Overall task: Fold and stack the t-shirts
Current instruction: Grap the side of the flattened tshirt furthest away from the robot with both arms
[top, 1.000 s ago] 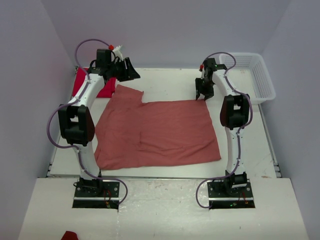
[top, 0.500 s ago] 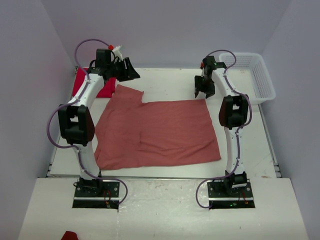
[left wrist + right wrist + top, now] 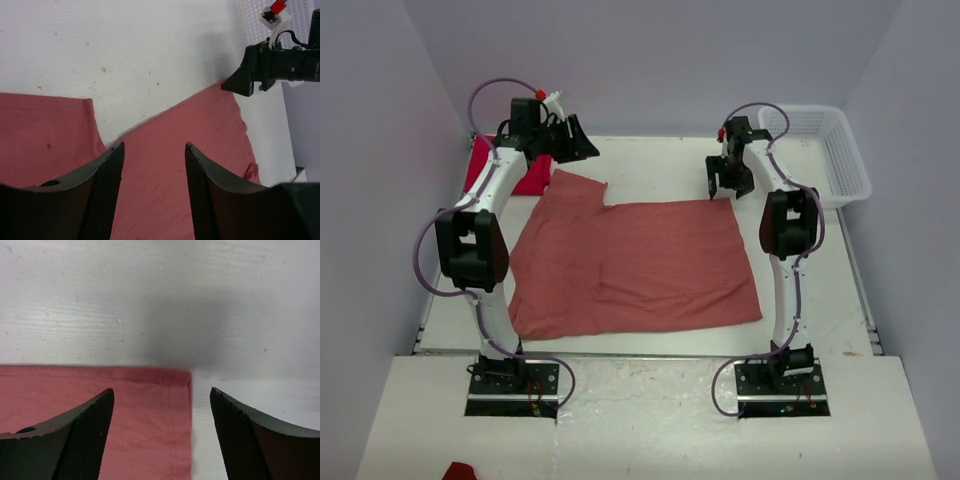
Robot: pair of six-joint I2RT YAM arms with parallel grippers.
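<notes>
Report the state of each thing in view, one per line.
Pink tee: laid out flat, one sleeve out at far left.
Red tee: folded flat at the far left.
Basket: upright, at far right.
Left gripper: open, holding nothing, above the pink tee.
Right gripper: open, holding nothing, above the pink tee's far right corner.

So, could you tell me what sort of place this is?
Probably a lab robot cell, not a home: a left arm and right arm bolted at a white table, plain walls closing it in, and a salmon-pink t-shirt spread flat.
</notes>
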